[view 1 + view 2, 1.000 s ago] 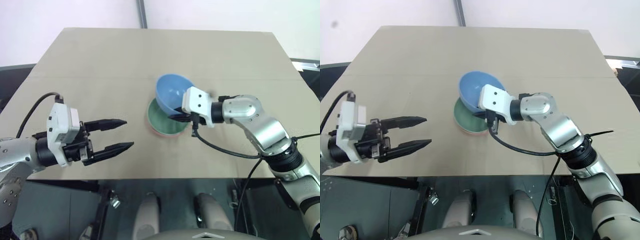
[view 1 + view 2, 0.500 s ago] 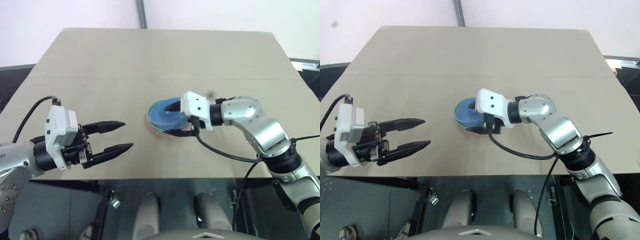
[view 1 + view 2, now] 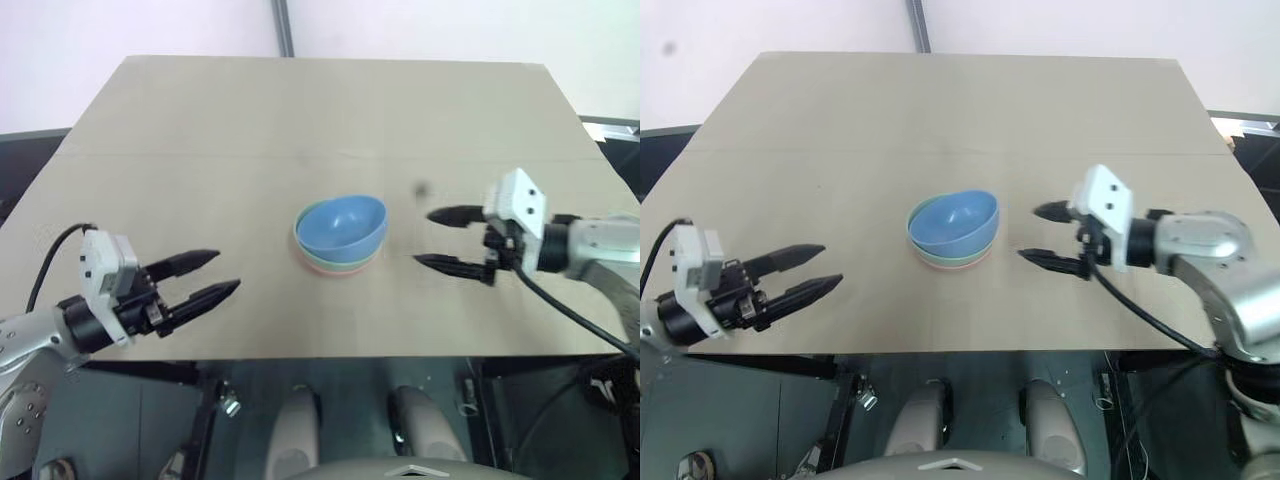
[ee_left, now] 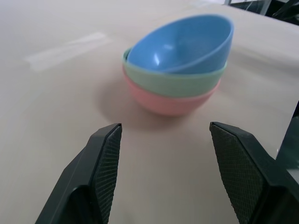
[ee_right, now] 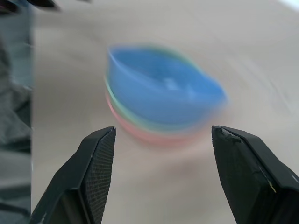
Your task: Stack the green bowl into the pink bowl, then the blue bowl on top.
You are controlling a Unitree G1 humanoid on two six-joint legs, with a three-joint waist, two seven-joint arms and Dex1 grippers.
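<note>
Left wrist view — blue bowl (image 4: 187, 44) nested in green bowl (image 4: 175, 81), green in pink bowl (image 4: 166, 100), on the counter (image 4: 56, 116) ahead of the left claw (image 3: 205, 280). Right claw (image 3: 440, 240) just beside the stack — both claws spread, empty; stacking judged complete.

Silver-grey arms carry white wrist blocks, black cables and black ridged two-fingered hands, left hand (image 3: 205, 278) and right hand (image 3: 437, 238).

Pink bowl (image 4: 170, 101) interior hidden under green bowl (image 4: 180, 81); stack motion-blurred in right wrist view.
</note>
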